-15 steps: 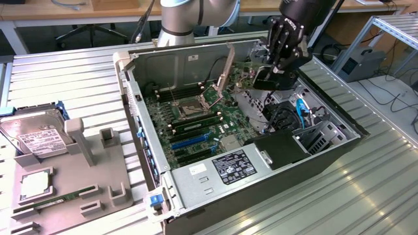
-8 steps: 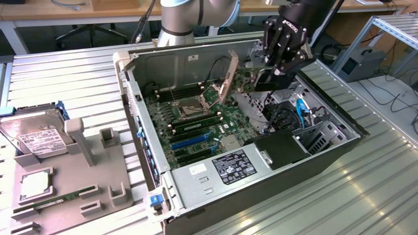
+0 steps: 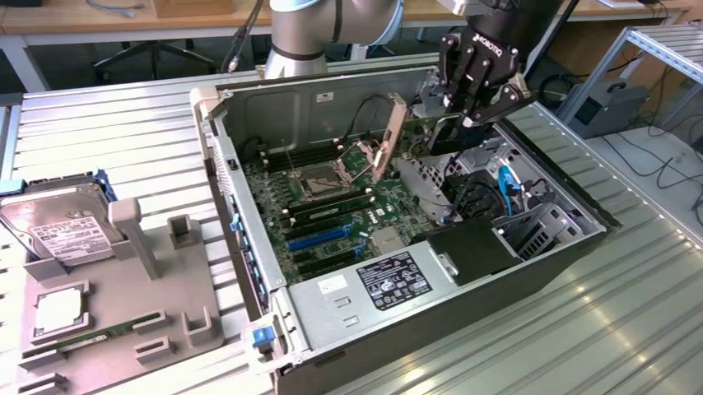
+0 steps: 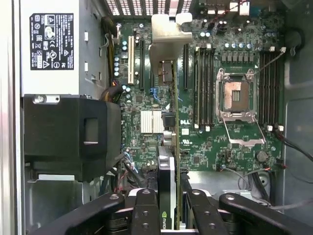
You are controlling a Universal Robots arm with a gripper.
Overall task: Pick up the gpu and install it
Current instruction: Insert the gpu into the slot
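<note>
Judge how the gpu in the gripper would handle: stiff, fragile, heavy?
Probably stiff: the gpu runs straight from the gripper to its bracket without sagging. Likely fragile, being a thin board with a cooler. Held at one end, it may pivot.

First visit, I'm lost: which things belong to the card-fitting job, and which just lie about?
Job: green card with black cooler and silver bracket; black gripper clamping it; open grey computer case.
Idle: silver boxy hard drive; grey plastic holder.

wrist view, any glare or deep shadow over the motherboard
Wrist view: the motherboard is evenly lit, the silver end of the gpu glares pale, the black shroud is a near-featureless dark block. Exterior view: soft even light inside the case, no hard shadows.
</note>
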